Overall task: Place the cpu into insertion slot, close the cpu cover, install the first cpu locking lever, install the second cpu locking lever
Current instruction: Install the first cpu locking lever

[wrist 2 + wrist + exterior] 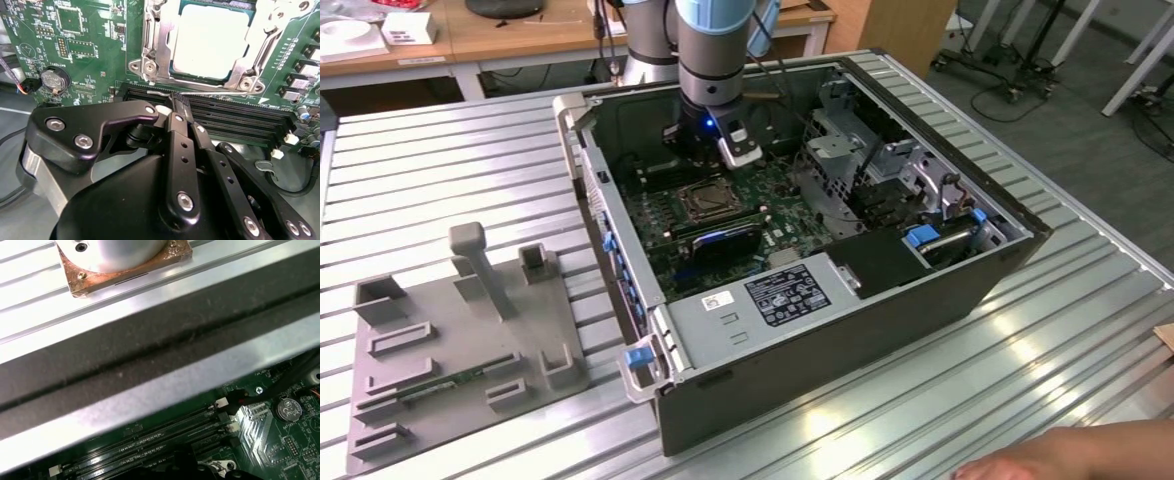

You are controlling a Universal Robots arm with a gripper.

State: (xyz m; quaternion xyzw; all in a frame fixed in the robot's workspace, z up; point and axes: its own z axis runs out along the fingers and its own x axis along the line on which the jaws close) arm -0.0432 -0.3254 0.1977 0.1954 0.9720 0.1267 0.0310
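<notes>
Evidently the open computer case (881, 320) lies on the desk (467, 180) so its motherboard (95, 55) faces the hand (177, 102). Just beyond the hand, the cpu (210, 42) sits in the insertion slot (678, 201), framed by the lowered cpu cover (160, 47). We see the hand pinched together, holding nothing we can make out.

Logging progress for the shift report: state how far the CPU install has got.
Done: the cpu sits in the insertion slot, the cpu cover down over it. In hand: the gripper, shut, at a thin wire lever by the socket's edge. Left: lever latching; I cannot tell whether either is hooked.
</notes>
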